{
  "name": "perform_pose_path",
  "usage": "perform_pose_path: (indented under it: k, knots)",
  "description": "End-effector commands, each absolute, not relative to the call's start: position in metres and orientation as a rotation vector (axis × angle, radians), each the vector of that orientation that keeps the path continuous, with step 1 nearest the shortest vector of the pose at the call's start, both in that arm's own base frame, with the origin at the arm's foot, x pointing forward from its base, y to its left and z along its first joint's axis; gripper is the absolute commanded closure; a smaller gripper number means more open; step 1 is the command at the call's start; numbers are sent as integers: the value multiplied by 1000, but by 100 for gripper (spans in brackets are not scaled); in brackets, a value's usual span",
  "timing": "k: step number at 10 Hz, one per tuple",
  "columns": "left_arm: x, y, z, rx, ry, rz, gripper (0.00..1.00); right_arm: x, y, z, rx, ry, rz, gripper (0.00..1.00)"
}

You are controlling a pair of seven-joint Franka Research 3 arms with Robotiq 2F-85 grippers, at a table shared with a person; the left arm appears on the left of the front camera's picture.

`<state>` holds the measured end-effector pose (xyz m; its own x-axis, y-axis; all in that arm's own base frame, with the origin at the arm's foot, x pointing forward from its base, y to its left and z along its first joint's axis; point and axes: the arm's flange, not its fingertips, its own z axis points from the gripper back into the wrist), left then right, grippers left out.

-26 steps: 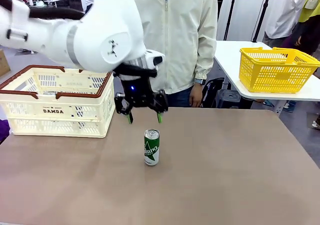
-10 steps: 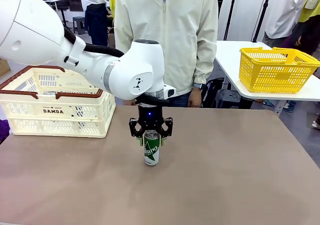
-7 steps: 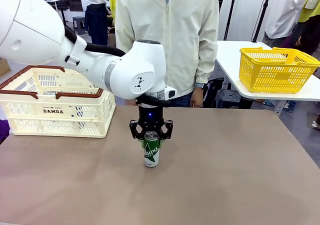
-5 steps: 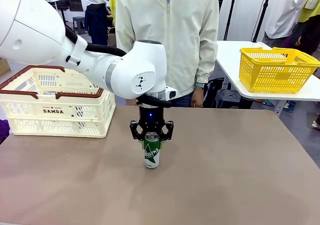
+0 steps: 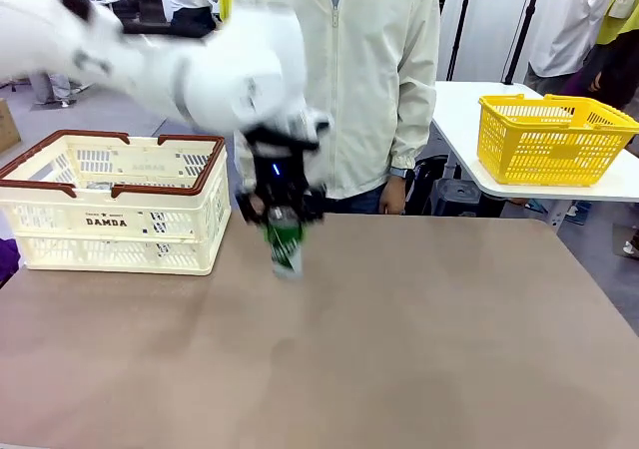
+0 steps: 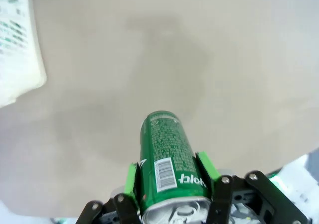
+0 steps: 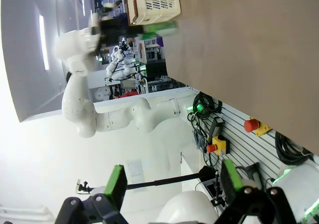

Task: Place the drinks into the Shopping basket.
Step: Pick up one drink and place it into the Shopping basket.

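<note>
Can [image 5: 286, 250] lifted off table [image 5: 419, 349], prob. clamped by L gripper [image 5: 281, 216].

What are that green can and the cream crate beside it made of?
The green can looks like thin aluminium: a bare silver top, a glossy printed body. The cream crate seems to be moulded plastic, matt, with slotted walls and a dark red-brown rim.

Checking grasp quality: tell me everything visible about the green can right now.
The green can is a slim aluminium drink can with a silver top and pull tab, white lettering and a barcode on its side. It hangs upright, clear of the brown table, clamped near its top between the green pads of the left end effector, close to the cream Shopping basket. Only the pads touch it. It looks undented; the front view is motion-blurred.
</note>
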<state>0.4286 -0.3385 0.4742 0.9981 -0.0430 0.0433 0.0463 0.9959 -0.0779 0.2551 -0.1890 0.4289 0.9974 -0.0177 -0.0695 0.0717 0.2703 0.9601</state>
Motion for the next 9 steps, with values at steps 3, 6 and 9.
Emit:
perform_pose_path:
  k: [3, 6, 9]
  knots:
    - [466, -233, 598, -10, -308, 105, 100, 253, -191, 433, 1292, 61, -59, 0]
    - [491, -145, 591, -87, -289, 518, 100, 253, -191, 433, 1292, 61, -59, 0]
    - [522, -103, 540, -176, -236, 889, 100, 253, -191, 433, 1292, 61, -59, 0]
